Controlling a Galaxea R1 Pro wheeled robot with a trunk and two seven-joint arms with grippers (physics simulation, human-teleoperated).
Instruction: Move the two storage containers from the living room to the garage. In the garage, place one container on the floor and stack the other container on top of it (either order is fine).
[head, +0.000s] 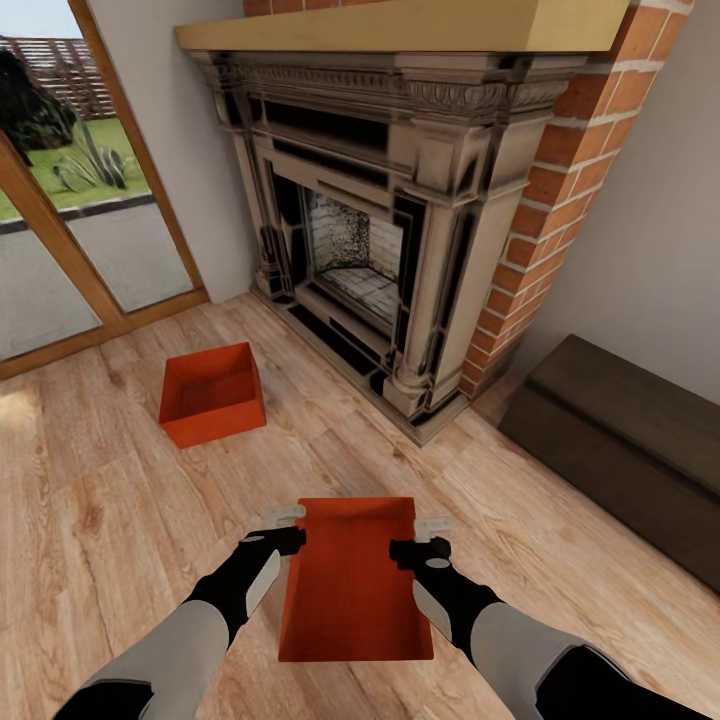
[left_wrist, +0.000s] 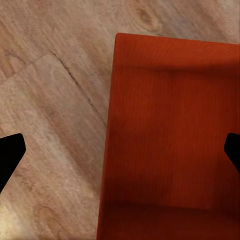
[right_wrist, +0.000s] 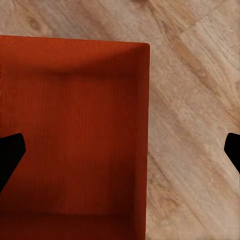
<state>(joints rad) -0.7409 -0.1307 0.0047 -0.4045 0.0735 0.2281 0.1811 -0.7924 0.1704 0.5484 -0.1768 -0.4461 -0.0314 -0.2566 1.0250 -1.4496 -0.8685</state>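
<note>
Grasping comes next: near box lies on the wood floor between both arms, far box by the fireplace. Left gripper and right gripper hover open, each straddling a side wall. Lower evenly, pinch both walls together, lift level.

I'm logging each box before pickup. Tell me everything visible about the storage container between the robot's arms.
The near storage container is an orange-red, rectangular, lidless box with thin walls, matte like plastic, and its inside looks empty. It sits upright on the light wood-plank floor, long side running away from the robot. The left gripper and right gripper flank the middle of its long sides, each open and straddling a side wall; whether they touch it cannot be told. Nothing else touches it.
</note>
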